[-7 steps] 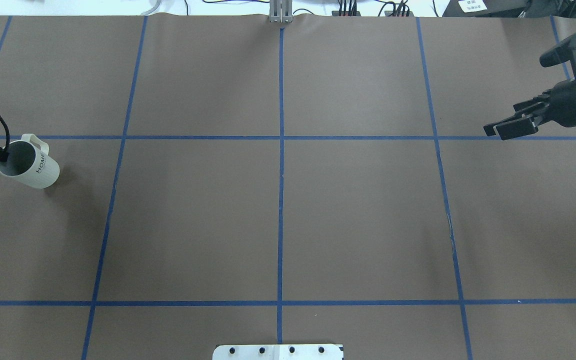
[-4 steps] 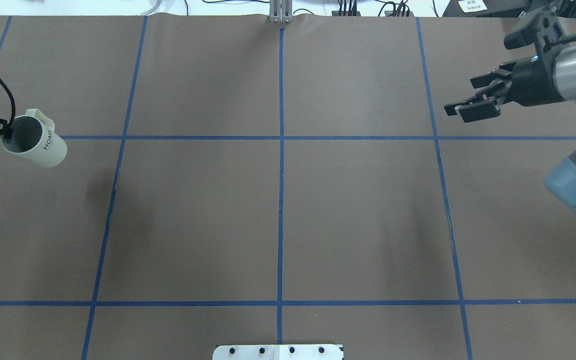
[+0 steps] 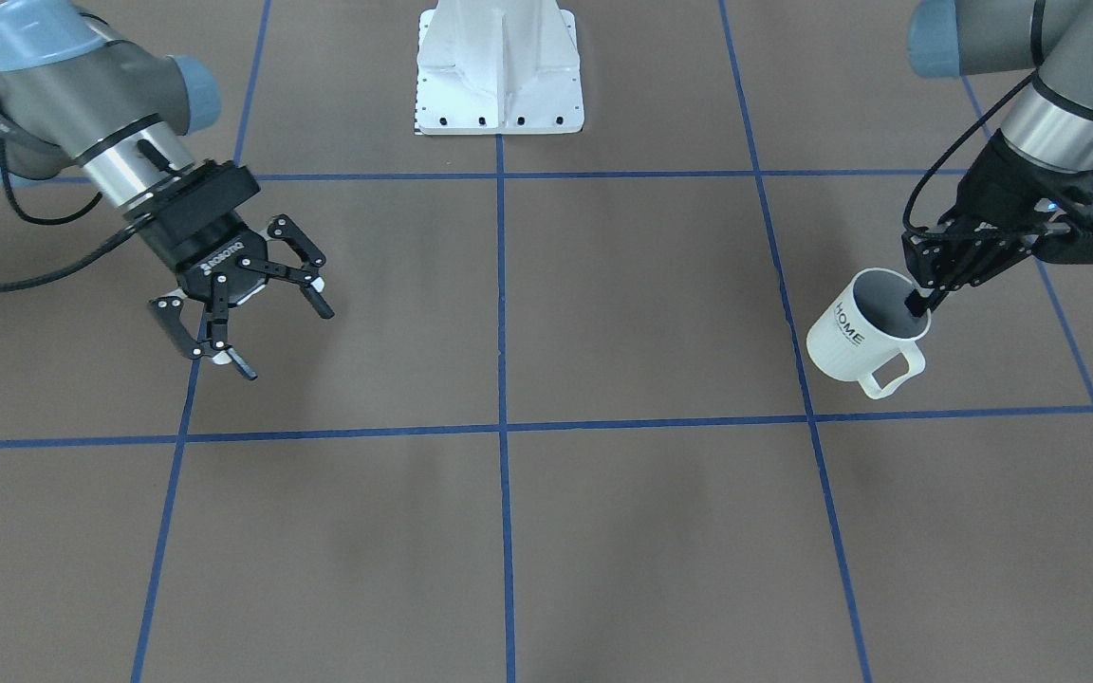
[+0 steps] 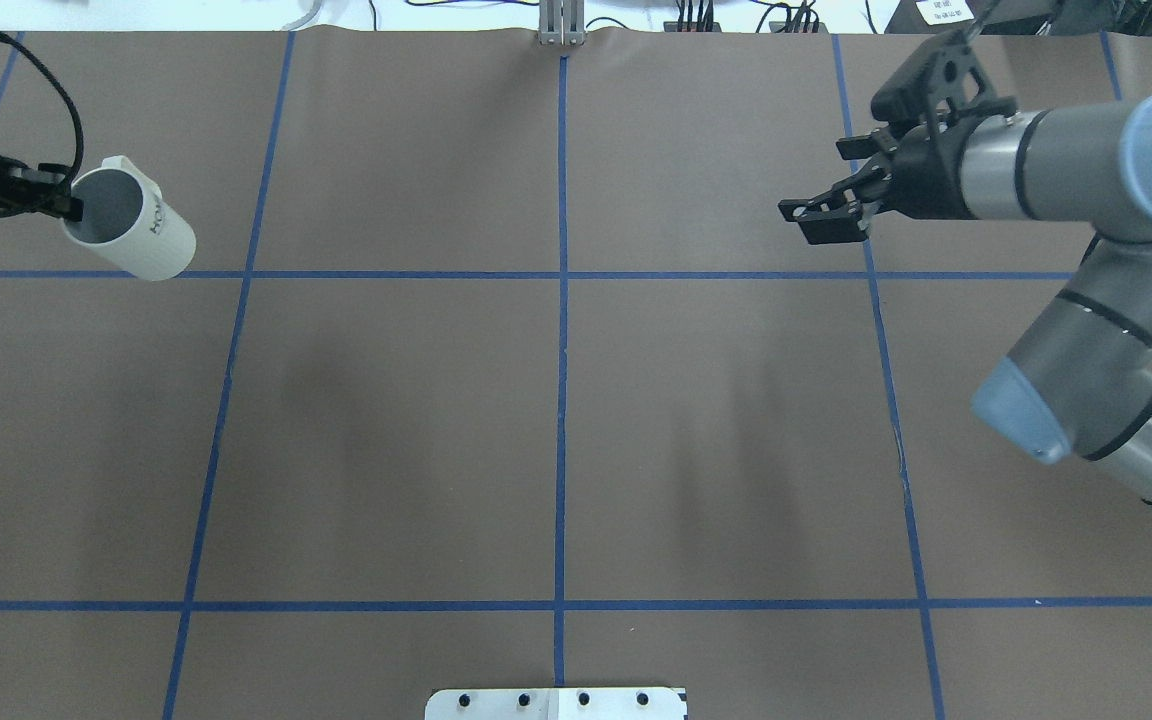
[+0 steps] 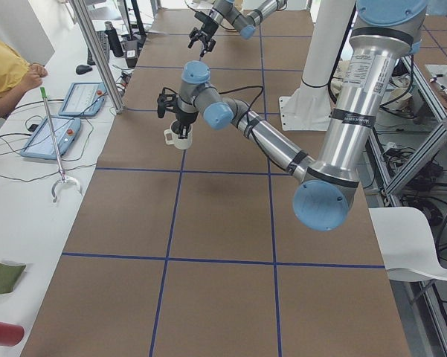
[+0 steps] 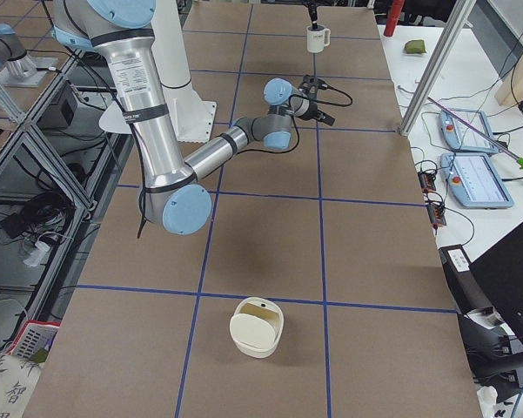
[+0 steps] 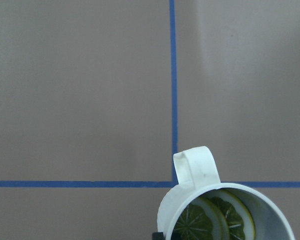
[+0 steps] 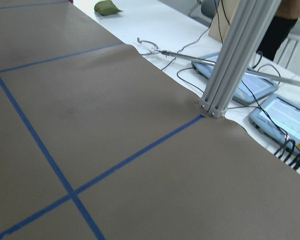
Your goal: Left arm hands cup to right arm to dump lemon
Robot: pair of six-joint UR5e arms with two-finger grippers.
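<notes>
The cup's rim is pinched by the left gripper (image 3: 921, 302), with one finger (image 3: 916, 304) seen inside the cup and the rest pressed against the outside wall. The cup (image 3: 855, 341) is white and smooth, and the word "HOME" is printed on its side. It is held tilted and looks lifted off the table (image 3: 603, 531), far over on the robot's left side and close to a blue tape line (image 3: 888, 415). Its handle (image 3: 893, 375) is turned away from the robot. In the left wrist view, lemon slices (image 7: 209, 222) are seen lying inside the cup.

The right gripper (image 3: 287, 343) is spread wide, and nothing is held in it. It is pointed toward the middle of the table, well apart from the cup. In the overhead view it (image 4: 826, 220) is seen beside a blue line on the far right part of the table.

A white bowl (image 6: 257, 326) is set on the table at the robot's right end, far from both grippers.
</notes>
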